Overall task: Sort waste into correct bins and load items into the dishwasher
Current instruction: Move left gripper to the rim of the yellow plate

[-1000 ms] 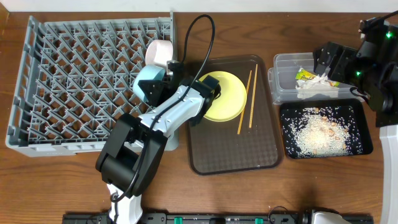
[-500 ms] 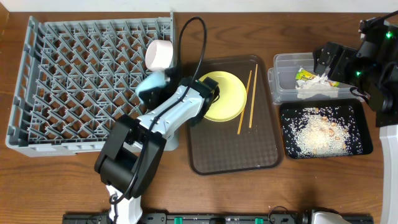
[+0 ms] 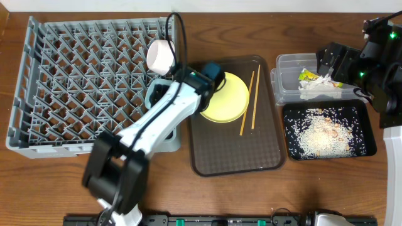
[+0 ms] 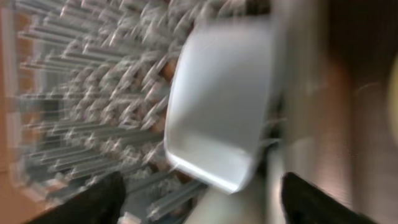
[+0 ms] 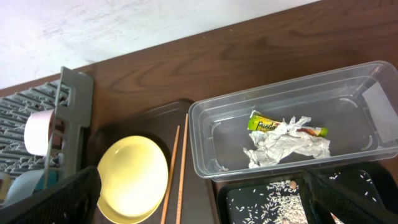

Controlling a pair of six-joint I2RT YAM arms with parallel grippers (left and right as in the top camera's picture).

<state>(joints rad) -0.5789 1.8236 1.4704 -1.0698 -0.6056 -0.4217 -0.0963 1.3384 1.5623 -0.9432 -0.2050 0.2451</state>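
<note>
In the blurred left wrist view, the light blue bowl rests tilted among the pegs of the grey dishwasher rack. My left gripper is open just short of it, with nothing between the fingers. From overhead my left arm covers most of that bowl. A white cup lies on its side in the rack behind it. The yellow plate and two chopsticks lie on the brown tray. My right gripper hangs open and empty above the bins. The clear tub holds the wrapper and crumpled paper. Rice covers the black tray.
The brown serving tray sits between the rack and the two bins. My left arm lies across the rack's right edge and the tray's left edge, with its black cable looping over the rack corner. Bare wooden table shows along the front.
My left gripper has opened and let go of the light blue bowl, which now sits in the rack. The left arm has straightened toward the rack corner. The right arm has not moved.
</note>
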